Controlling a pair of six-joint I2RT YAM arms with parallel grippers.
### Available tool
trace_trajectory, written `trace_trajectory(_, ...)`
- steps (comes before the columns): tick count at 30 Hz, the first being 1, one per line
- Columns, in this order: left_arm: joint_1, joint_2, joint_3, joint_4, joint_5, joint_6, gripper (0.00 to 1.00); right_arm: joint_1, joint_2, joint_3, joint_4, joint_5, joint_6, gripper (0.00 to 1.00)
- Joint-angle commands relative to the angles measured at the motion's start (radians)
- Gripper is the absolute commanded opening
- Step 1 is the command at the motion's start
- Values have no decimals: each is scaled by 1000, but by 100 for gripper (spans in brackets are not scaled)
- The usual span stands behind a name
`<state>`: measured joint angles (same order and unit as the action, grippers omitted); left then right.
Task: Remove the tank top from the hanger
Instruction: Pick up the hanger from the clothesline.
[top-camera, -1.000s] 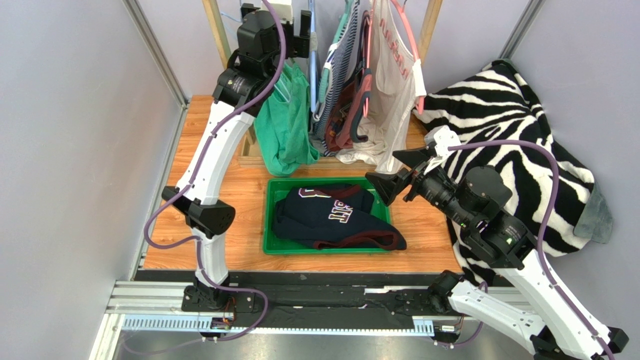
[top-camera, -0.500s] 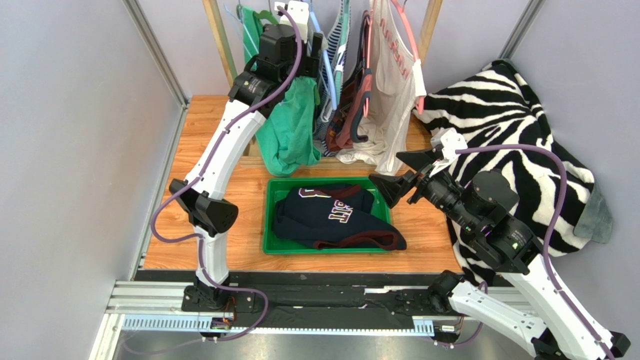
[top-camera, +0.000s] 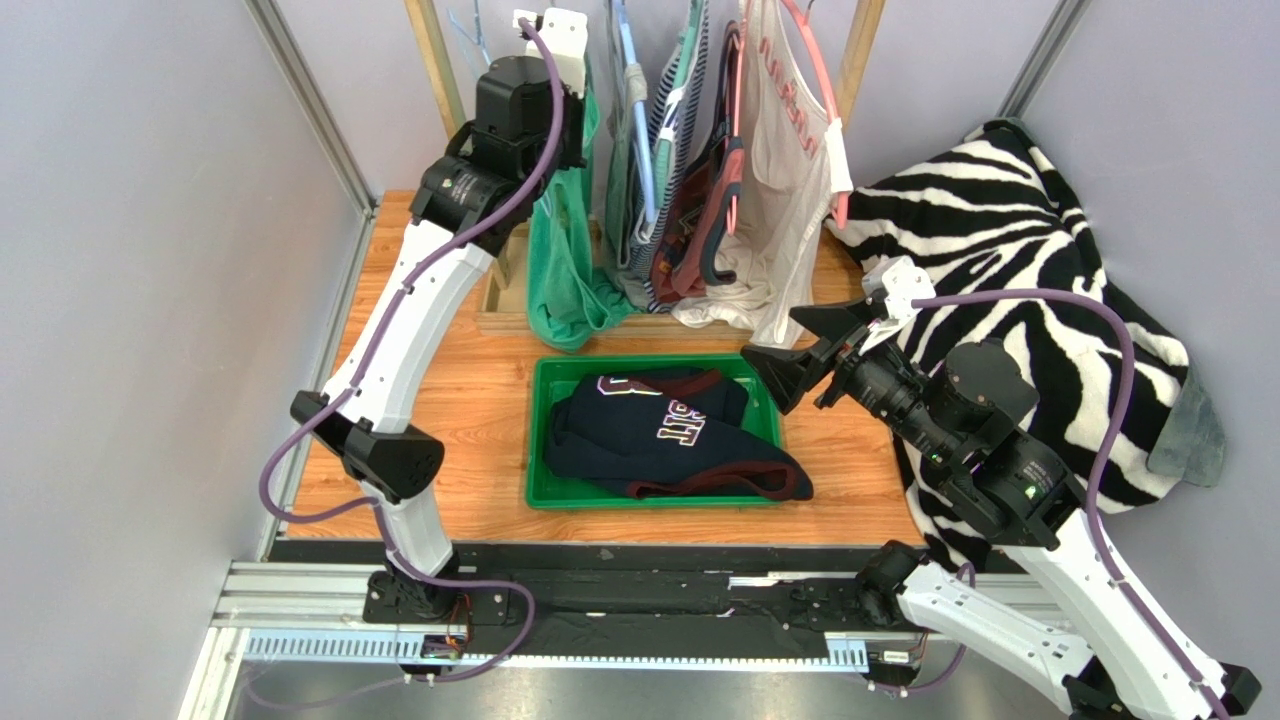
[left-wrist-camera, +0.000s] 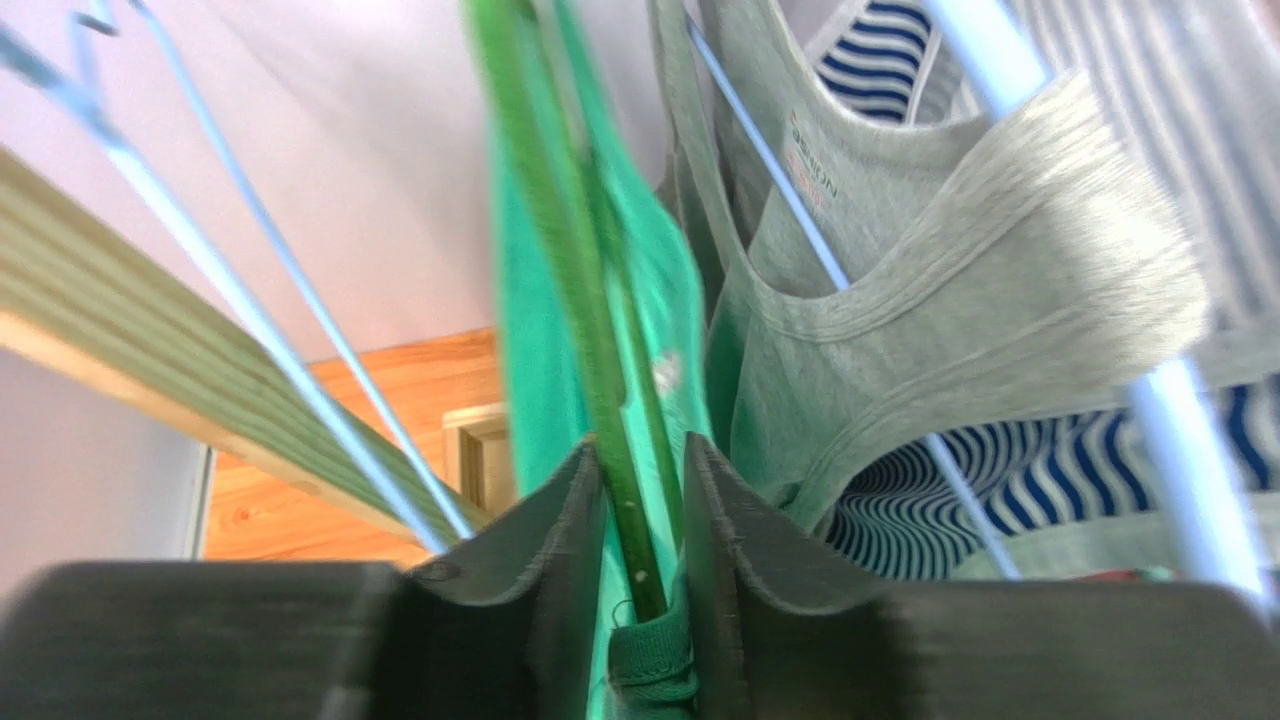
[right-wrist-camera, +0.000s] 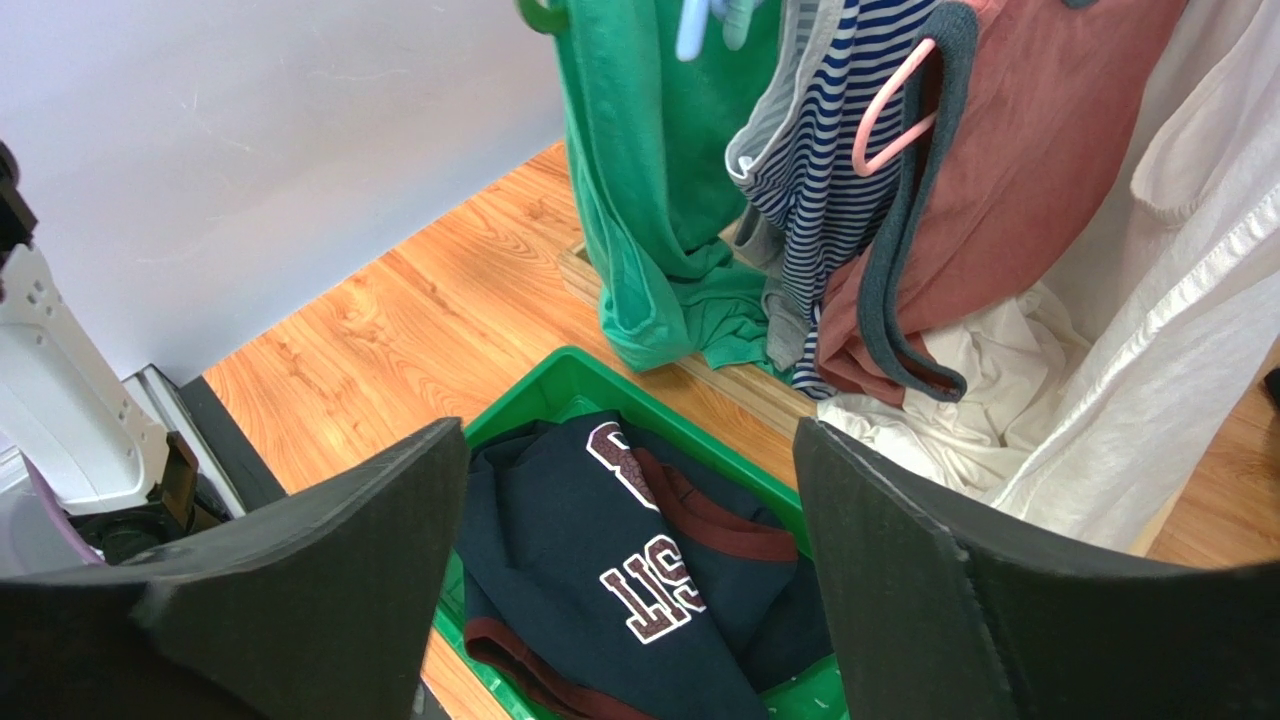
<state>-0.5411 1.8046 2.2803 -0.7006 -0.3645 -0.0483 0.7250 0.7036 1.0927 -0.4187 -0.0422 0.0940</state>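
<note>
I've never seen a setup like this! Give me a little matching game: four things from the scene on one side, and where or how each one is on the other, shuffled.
Things:
1. green tank top
2. navy top
3. zebra blanket
4. right gripper

Places or states:
A. lying in the green bin
B. open, holding nothing
C. hanging on the rack, pinched by the left gripper
D. draped at the right side of the table

Pairs: 1-C, 2-A, 3-D, 4-B.
</note>
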Motion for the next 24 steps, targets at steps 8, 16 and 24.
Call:
trace_trajectory(8, 32, -50, 53, 33, -16, 39, 4, -2, -18, -11, -2, 16, 18, 61)
trace_trajectory(16, 58, 15, 240, 9, -13, 94, 0, -2, -21, -14, -11, 22, 24, 51)
trace_trajectory(24, 56, -48, 303, 141, 47, 186, 0, -2, -23, -5, -20, 27, 24, 46)
